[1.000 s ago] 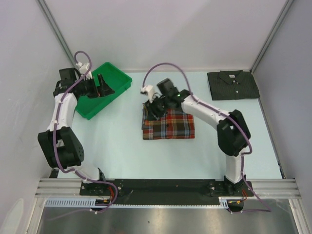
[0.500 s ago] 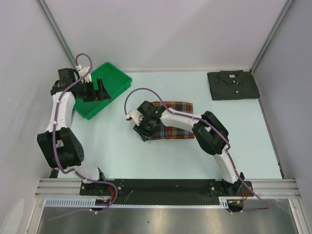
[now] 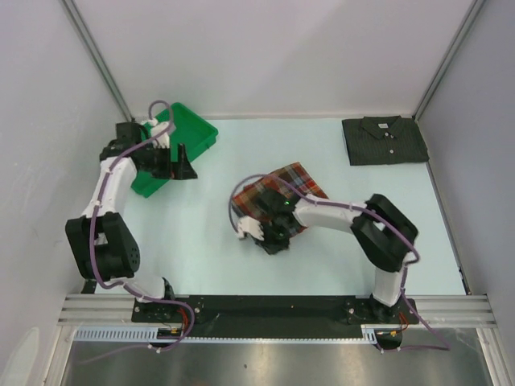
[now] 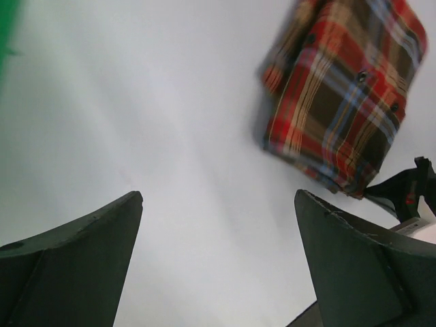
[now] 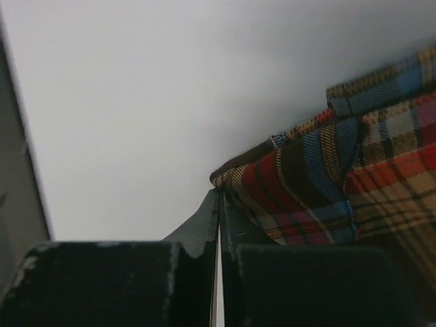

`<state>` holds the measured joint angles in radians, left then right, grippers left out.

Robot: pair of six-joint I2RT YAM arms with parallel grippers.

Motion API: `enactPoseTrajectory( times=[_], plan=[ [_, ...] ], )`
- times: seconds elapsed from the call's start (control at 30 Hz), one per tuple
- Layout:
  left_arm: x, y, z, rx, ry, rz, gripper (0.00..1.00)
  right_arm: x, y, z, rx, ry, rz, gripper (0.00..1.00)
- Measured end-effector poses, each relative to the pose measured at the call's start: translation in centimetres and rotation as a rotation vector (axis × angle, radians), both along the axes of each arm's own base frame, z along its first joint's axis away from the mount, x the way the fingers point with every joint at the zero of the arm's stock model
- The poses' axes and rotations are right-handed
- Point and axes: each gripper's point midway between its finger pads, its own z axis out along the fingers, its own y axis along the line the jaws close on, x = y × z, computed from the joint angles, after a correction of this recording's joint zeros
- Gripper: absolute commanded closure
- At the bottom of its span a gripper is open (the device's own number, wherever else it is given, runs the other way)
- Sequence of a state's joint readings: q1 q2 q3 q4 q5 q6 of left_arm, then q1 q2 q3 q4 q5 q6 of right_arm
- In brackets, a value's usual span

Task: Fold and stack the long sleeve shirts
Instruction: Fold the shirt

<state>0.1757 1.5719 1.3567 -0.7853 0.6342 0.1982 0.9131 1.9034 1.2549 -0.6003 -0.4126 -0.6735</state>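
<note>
The right gripper (image 5: 219,201), clamped shut, meets the 7 o'clock corner of the folded plaid shirt (image 3: 283,186) mid-table; whether cloth is caught is unclear. Soft, light and floppy, it likely needs an edge hold. The left gripper (image 4: 218,197) gapes; the grey shirt (image 3: 385,141) lies at 2 o'clock.

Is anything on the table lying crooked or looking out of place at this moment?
Yes. The plaid shirt lies turned at an angle to the edges of the table, while the grey shirt at the far right sits folded and square. The right gripper is shut at the plaid shirt's near corner.
</note>
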Motion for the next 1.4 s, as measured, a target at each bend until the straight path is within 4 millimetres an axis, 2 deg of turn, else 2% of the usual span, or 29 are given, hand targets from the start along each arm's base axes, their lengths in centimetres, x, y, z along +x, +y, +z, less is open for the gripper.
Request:
enactPoseTrajectory(
  times=[0.07,0.1,0.2,0.3,0.37,0.43,0.5,0.53,0.6,0.77,0.83,0.9,1.07,1.23,1.33,1.4],
  plan=[
    [-1.0,-2.9,-1.5,-0.031,0.029,-0.074,0.01,-3.0,-4.6,-0.4,-0.077,0.027,0.091,0.89],
    [-1.6,-4.3,-2.2,-0.051,0.046,-0.107,0.01,-3.8,-6.0,-0.4,-0.094,0.032,0.117,0.77],
    [-3.7,-9.9,-4.9,-0.154,0.129,-0.225,0.01,-6.5,-11.7,-0.5,-0.212,0.075,0.169,0.54],
    [-4.9,-14.4,-7.7,-0.218,0.223,-0.304,0.03,-6.8,-15.7,-0.1,-0.287,0.071,0.15,0.41],
    [-5.0,-16.5,-9.1,-0.246,0.265,-0.321,0.1,-6.1,-17.6,0.5,-0.316,0.056,0.112,0.39],
    [-4.7,-18.0,-10.6,-0.277,0.299,-0.314,0.16,-5.1,-18.7,1.4,-0.32,0.04,0.059,0.36],
    [-3.9,-18.4,-11.7,-0.294,0.311,-0.297,0.2,-4.1,-18.9,2.5,-0.308,0.026,0.005,0.36],
    [-3.3,-18.5,-12.2,-0.296,0.312,-0.29,0.24,-3.4,-18.7,3.2,-0.293,0.017,-0.03,0.36],
    [-1.6,-18.6,-12.9,-0.294,0.312,-0.286,0.25,-1.6,-17.8,4.9,-0.246,-0.003,-0.108,0.36],
    [2.4,-18.8,-13.0,-0.245,0.236,-0.361,0.24,3.0,-16.2,8.5,-0.13,-0.036,-0.301,0.36],
    [2.2,-18.6,-13.1,-0.228,0.232,-0.398,0.24,4.2,-16.2,9.0,-0.114,-0.028,-0.361,0.36],
    [1.1,-18.5,-13.5,-0.229,0.266,-0.431,0.25,4.8,-16.8,8.8,-0.12,-0.01,-0.412,0.37],
    [-1.6,-19.7,-13.6,-0.372,0.396,-0.465,0.27,5.5,-17.6,8.3,-0.138,0.031,-0.49,0.37],
    [-4.2,-20.8,-13.8,-0.471,0.52,-0.438,0.29,6.2,-17.4,9.1,-0.123,0.032,-0.522,0.37],
    [-4.4,-21.2,-13.8,-0.495,0.555,-0.414,0.3,6.4,-17.1,9.4,-0.113,0.033,-0.539,0.36],
    [-4.2,-21.3,-13.8,-0.506,0.57,-0.396,0.35,6.4,-17.1,9.4,-0.113,0.038,-0.545,0.36]
  ],
)
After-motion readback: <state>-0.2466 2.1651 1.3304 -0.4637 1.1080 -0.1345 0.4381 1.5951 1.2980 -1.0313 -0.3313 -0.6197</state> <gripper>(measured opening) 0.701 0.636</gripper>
